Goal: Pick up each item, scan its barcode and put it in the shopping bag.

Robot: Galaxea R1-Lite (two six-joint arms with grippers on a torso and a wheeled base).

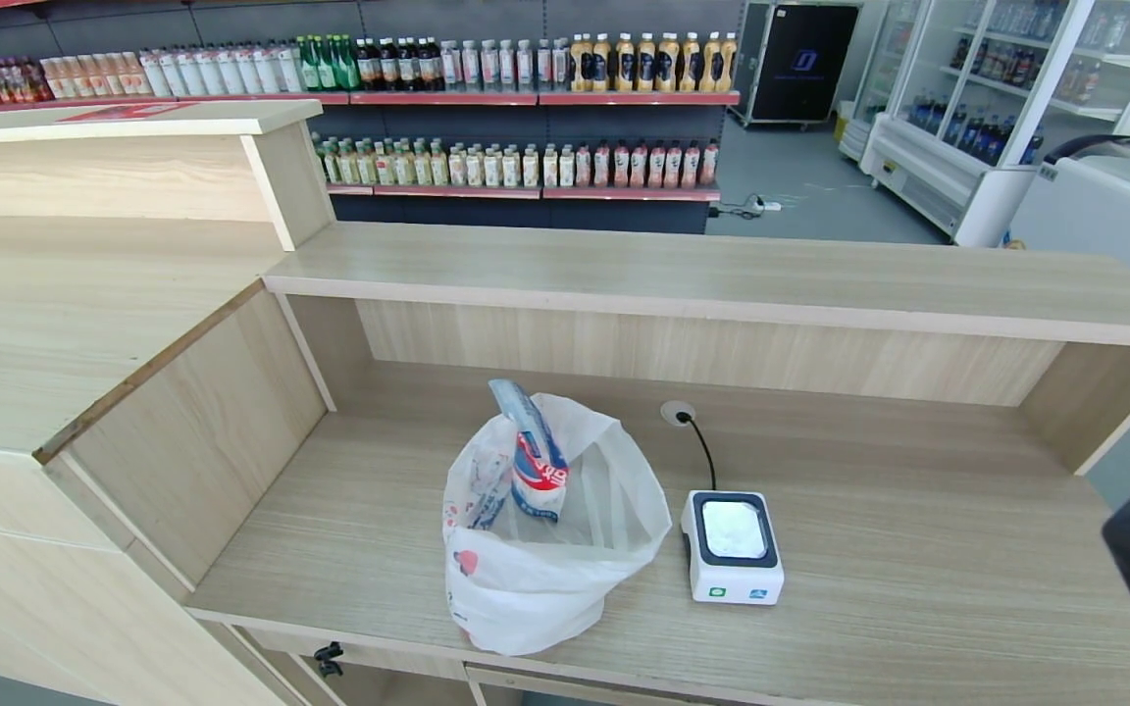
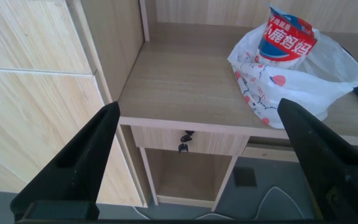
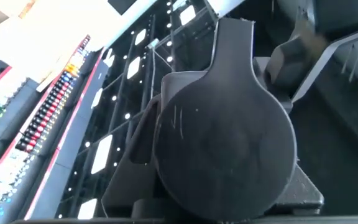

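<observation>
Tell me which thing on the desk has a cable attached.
The white scanner, right of the shopping bag: a black cable runs from its back to a hole in the desk. The bag has none.

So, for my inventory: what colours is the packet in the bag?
Packet: white, red band, blue top; left wrist view.

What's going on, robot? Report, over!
Left gripper open, empty, high before the desk. Snack packet upright in the shopping bag. Scanner beside the bag.
</observation>
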